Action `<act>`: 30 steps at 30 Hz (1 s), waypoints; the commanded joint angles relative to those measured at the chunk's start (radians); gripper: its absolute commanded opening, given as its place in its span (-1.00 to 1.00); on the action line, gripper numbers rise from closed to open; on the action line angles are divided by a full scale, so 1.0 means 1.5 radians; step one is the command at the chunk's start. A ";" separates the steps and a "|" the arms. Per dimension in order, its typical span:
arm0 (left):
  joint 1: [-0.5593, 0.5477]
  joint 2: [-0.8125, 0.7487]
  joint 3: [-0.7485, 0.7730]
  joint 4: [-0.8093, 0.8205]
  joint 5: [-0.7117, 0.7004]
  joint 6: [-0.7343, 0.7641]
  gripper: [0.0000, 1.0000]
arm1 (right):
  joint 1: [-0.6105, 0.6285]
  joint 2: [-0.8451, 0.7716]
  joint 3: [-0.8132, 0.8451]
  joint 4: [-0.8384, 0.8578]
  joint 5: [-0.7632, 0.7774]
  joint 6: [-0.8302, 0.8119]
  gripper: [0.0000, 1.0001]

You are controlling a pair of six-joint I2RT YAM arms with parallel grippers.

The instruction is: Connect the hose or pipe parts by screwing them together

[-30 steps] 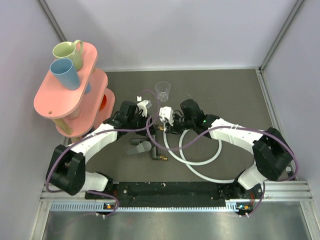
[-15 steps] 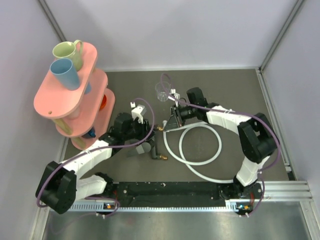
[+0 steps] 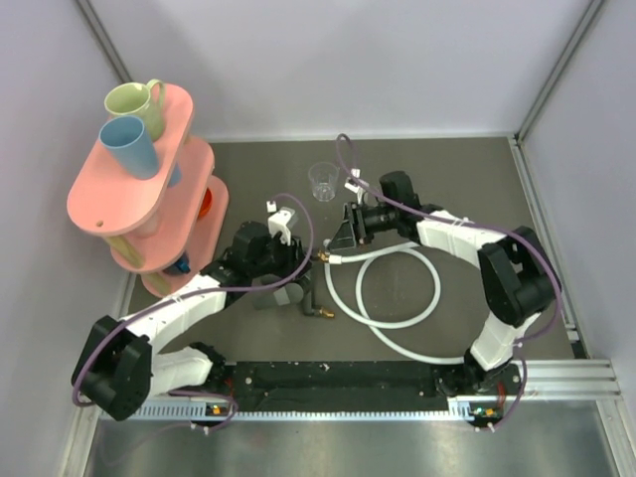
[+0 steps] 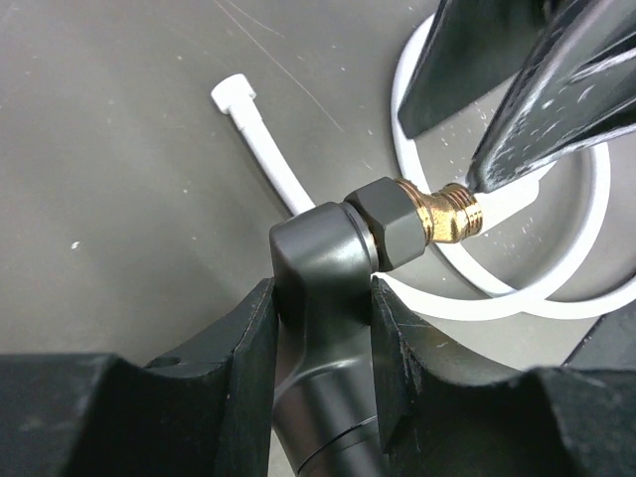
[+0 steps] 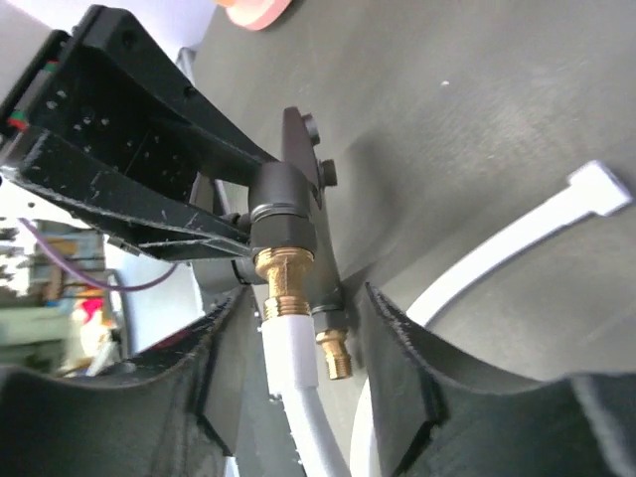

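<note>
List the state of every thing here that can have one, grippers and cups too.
left gripper: jaws shut on the black fitting.
right gripper: jaws open, either side of the white hose.
black fitting: clamped; one brass tip meets a hose end, how far screwed on is unclear.
white hose: looped on the table, other end free.
clear cup: upright.
green mug: upright on the pink shelf.
blue cup: upright beside it.

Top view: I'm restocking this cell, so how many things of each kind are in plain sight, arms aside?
Cups: 3 (green mug, blue cup, clear cup)
White hose: 1
Black fitting: 1
Pink rack: 1
Total: 6; lower shelves partly hidden.
</note>
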 commanded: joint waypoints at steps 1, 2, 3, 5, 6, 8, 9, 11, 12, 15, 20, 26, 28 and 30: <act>-0.005 0.012 0.055 0.036 0.068 0.006 -1.00 | -0.013 -0.110 -0.004 0.013 0.107 -0.068 0.01; 0.001 0.016 0.058 0.034 0.076 0.001 -1.00 | -0.013 -0.120 -0.003 0.006 0.125 -0.101 0.13; 0.006 0.020 0.062 0.028 0.091 -0.001 -1.00 | -0.013 -0.142 -0.004 -0.001 0.135 -0.117 0.17; 0.017 0.032 0.079 0.011 0.109 -0.006 -1.00 | -0.013 -0.165 -0.014 -0.019 0.149 -0.190 0.25; 0.020 0.038 0.092 -0.003 0.114 -0.004 -1.00 | -0.012 -0.182 -0.022 -0.019 0.148 -0.224 0.25; 0.032 0.061 0.132 -0.071 0.145 0.000 -1.00 | 0.009 -0.244 -0.066 -0.008 0.172 -0.364 0.26; 0.036 0.067 0.142 -0.092 0.162 -0.001 -1.00 | 0.023 -0.269 -0.087 0.009 0.188 -0.418 0.28; 0.047 0.084 0.173 -0.137 0.192 -0.013 -1.00 | 0.082 -0.347 -0.167 0.053 0.256 -0.598 0.32; 0.052 0.091 0.181 -0.150 0.202 -0.025 -1.00 | 0.102 -0.366 -0.228 0.074 0.280 -0.661 0.34; 0.064 0.114 0.213 -0.181 0.269 -0.038 -1.00 | 0.162 -0.440 -0.363 0.207 0.322 -0.856 0.35; 0.069 0.164 0.266 -0.270 0.328 -0.047 -1.00 | 0.221 -0.441 -0.408 0.300 0.432 -0.997 0.34; 0.069 0.189 0.304 -0.313 0.331 -0.027 -1.00 | 0.275 -0.388 -0.416 0.355 0.528 -1.128 0.33; 0.069 0.197 0.307 -0.317 0.330 -0.026 -1.00 | 0.282 -0.366 -0.406 0.355 0.533 -1.154 0.30; 0.069 0.201 0.309 -0.318 0.333 -0.025 -1.00 | 0.284 -0.351 -0.392 0.347 0.536 -1.170 0.26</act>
